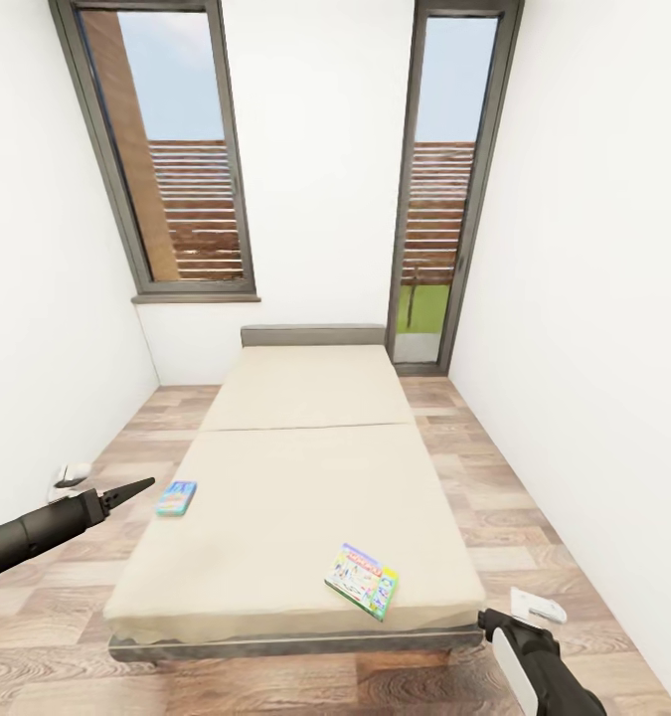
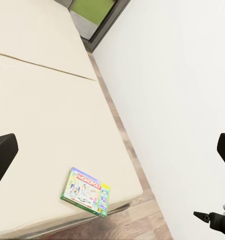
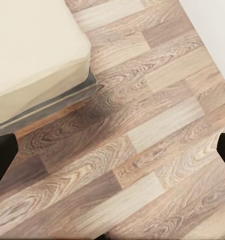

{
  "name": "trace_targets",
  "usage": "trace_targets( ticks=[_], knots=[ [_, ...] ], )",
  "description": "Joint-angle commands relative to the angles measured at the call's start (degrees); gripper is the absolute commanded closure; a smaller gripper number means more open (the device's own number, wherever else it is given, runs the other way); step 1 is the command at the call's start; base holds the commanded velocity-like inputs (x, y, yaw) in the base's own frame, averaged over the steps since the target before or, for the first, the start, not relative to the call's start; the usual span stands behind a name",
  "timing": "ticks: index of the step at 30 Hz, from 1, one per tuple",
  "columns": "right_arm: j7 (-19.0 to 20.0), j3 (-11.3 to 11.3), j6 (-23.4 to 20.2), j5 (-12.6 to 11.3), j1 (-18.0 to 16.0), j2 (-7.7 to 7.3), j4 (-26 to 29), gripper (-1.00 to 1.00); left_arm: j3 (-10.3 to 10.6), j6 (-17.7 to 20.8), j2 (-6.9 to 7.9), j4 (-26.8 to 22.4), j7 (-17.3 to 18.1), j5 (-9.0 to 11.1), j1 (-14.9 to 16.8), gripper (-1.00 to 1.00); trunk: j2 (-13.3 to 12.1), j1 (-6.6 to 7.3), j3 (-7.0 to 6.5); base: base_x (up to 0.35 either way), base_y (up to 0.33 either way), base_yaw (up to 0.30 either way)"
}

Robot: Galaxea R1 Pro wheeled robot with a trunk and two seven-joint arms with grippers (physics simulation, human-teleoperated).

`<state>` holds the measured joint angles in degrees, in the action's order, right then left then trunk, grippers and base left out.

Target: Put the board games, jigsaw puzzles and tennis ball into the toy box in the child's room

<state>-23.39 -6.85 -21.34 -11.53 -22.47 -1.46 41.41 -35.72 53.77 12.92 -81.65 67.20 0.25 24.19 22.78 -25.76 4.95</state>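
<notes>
Two board games lie flat on the beige bed. A small blue-boxed game rests near the bed's left edge. A green Monopoly box sits near the front right corner. My left gripper hovers just left of the blue game, open and holding nothing, and its camera looks across the mattress. My right gripper hangs low off the bed's front right corner over the wooden floor, open and holding nothing. Its tip also shows in the left wrist view.
The bed fills the middle of a narrow room with white walls on both sides. Strips of wooden floor run along each side. A tall window and a glass door stand behind. Small white objects lie on the floor at left and right.
</notes>
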Motion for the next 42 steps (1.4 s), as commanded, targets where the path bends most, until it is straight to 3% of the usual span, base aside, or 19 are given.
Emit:
trace_targets(
  ticks=[1,36,40,42],
  knots=[
    [-0.3,0.1,-0.2,-0.6,0.0,-0.07,0.1,-1.00,-0.1,0.5,0.00,0.0,0.2,0.0,0.1,-1.00,0.1,-0.03,0.13,-0.105,0.174,0.000],
    [1.1,-1.0,-0.3,-3.5,0.0,-0.67,0.1,-1.00,-0.1,0.5,0.00,0.0,0.2,0.0,0.1,-1.00,0.1,-0.03,0.13,-0.061,0.064,0.000],
    [3.6,-2.8,-0.3,-5.4,0.0,-0.91,0.1,-1.00,-0.1,0.5,0.00,0.0,0.2,0.0,0.1,-1.00,0.1,-0.03,0.13,-0.010,0.001,0.000],
    [7.1,-4.7,-0.3,-7.2,0.0,-1.15,0.0,-1.00,-0.1,0.5,0.00,0.0,0.2,0.0,0.1,-1.00,0.1,-0.03,0.13,-0.004,0.000,0.000]
  ],
)
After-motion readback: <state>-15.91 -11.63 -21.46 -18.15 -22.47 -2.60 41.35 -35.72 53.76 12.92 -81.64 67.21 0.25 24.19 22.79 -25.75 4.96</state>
